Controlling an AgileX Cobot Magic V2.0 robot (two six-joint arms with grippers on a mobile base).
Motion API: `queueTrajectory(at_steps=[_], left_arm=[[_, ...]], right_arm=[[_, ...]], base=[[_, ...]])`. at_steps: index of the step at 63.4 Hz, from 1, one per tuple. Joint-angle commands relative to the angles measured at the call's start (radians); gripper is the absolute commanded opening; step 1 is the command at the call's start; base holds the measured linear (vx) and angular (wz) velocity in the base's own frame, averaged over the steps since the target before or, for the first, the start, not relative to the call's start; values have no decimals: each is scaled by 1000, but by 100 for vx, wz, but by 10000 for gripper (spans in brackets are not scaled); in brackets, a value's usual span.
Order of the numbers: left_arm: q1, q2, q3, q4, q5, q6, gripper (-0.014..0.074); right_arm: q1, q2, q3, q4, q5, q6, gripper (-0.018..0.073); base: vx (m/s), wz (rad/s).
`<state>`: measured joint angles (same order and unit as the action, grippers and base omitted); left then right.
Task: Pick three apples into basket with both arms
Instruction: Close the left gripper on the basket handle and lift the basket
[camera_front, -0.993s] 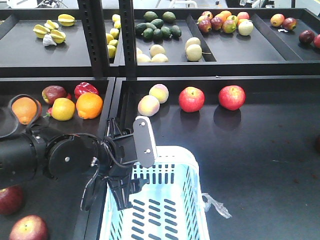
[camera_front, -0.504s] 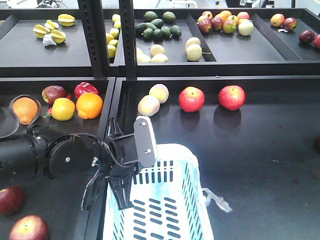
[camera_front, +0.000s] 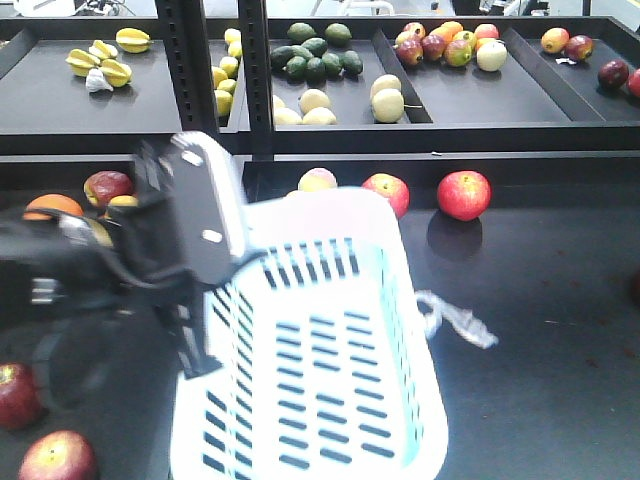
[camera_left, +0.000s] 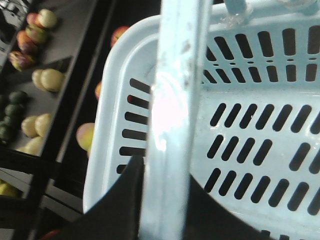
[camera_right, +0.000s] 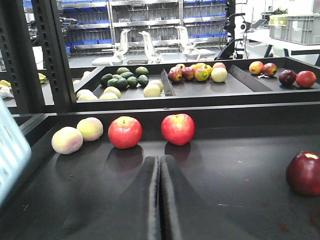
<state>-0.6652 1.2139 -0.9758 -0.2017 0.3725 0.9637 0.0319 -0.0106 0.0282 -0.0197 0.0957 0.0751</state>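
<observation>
The pale blue-white basket (camera_front: 330, 370) hangs tilted and blurred above the lower shelf, with a clear plastic scrap (camera_front: 462, 322) on its right rim. My left gripper (camera_left: 165, 170) is shut on the basket's swing handle (camera_left: 172, 100); its grey plate (camera_front: 205, 215) shows in the front view. The basket (camera_left: 250, 130) is empty inside. Two dark red apples (camera_front: 12, 395) (camera_front: 55, 455) lie at the bottom left. Another dark red apple (camera_right: 305, 172) lies at the right of the right wrist view. My right gripper (camera_right: 160, 160) is shut and empty, low over the black shelf, and the basket's edge (camera_right: 10, 160) shows at its left.
Two brighter red apples (camera_front: 463, 193) (camera_front: 388, 188) and a peach (camera_front: 318, 180) sit along the back of the lower shelf. An orange (camera_front: 55, 207) and other fruit lie at the left. Black rack posts (camera_front: 255, 70) stand in front of the upper trays of fruit (camera_front: 320, 55).
The left arm has risen with the basket. The basket has come up off the shelf, tilted, and moved towards the camera. It now hides most of the peaches.
</observation>
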Motion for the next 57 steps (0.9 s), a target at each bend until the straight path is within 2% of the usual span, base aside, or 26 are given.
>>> queueTrajectory(at_steps=[1, 12, 25, 33, 42, 57], left_arm=[[-3, -110, -35, 30, -69, -8, -8], [-3, -248, -35, 152, -16, -8, -8], [-3, -365, -35, 293, 132, -30, -8], [-3, -438, -35, 342, 181, -111, -8], [-3, -510, -35, 392, 226, -164, -8], [-3, -595, -35, 394, 319, -175, -8]], right_arm=[[3, -11, 14, -6, -78, -7, -9], [3, -11, 14, -6, -78, -7, -9], [3, -11, 14, -6, -78, -7, -9], [3, -11, 14, -6, -78, -7, -9], [3, -11, 14, -6, -78, -7, -9], [3, -11, 14, -6, -80, -7, -9]], base=[[0, 0], [0, 0], [0, 0], [0, 0], [0, 0], [0, 0]])
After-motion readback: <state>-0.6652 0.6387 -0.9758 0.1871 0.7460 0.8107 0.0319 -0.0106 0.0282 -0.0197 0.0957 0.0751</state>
